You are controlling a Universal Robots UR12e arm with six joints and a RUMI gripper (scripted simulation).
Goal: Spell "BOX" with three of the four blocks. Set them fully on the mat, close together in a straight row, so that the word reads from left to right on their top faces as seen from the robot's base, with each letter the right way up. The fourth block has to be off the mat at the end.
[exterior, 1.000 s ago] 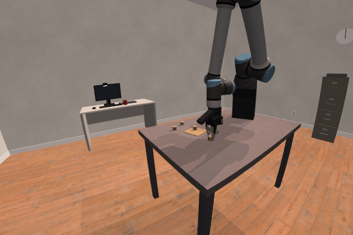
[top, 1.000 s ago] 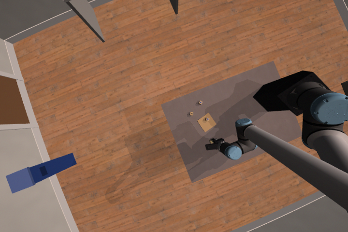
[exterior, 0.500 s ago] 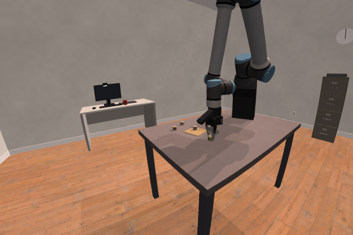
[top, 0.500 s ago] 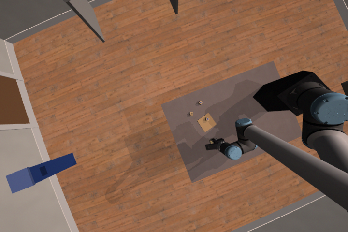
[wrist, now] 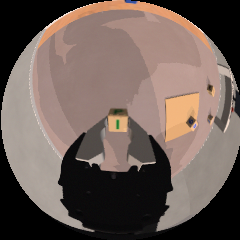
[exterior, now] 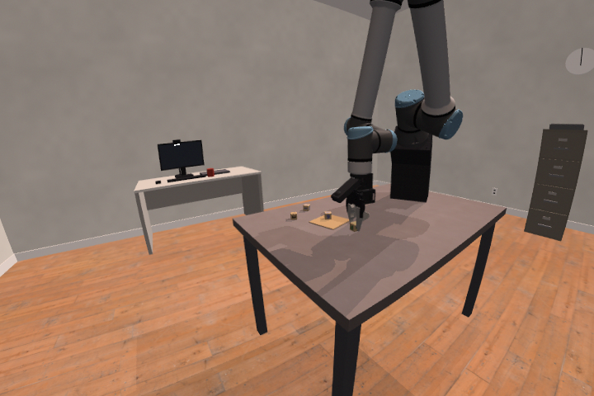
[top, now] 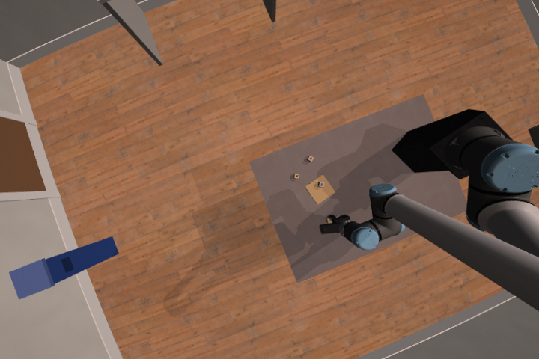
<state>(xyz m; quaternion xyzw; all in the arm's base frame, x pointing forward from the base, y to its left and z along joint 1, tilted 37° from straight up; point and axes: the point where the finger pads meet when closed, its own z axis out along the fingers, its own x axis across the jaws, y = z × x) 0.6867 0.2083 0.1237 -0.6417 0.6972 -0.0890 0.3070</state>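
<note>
Claw (wrist: pixel 118 134) is clenched on a wooden block (wrist: pixel 118 121), one finger on each side of it; green mark on the face toward the wrist cam, letter not legible. In the exterior view the held block (exterior: pixel 353 227) is at the fingertips, right at the worktop (exterior: pixel 400 252) surface, can't tell if it's touching or just off it. It sits beside the tan mat (exterior: pixel 327 221), off the mat's edge nearest the arm. Mat (top: pixel 320 189) holds one block (top: pixel 320 184) with a blue mark on top, near one corner, fully on the mat. Two more blocks are off the mat on the bare worktop: one (top: pixel 296 175) just beyond the mat's far side with a reddish-brown mark, another (top: pixel 310 158) further out with a blue mark. Those two are apart from each other and from the mat, no row formed. Letters too small to read in any view. Arm reaches down from above, wrist vertical over the held block. Background: desk (exterior: pixel 200 184) with monitor (exterior: pixel 180 155), filing cabinet (exterior: pixel 557 179) against the wall.
</note>
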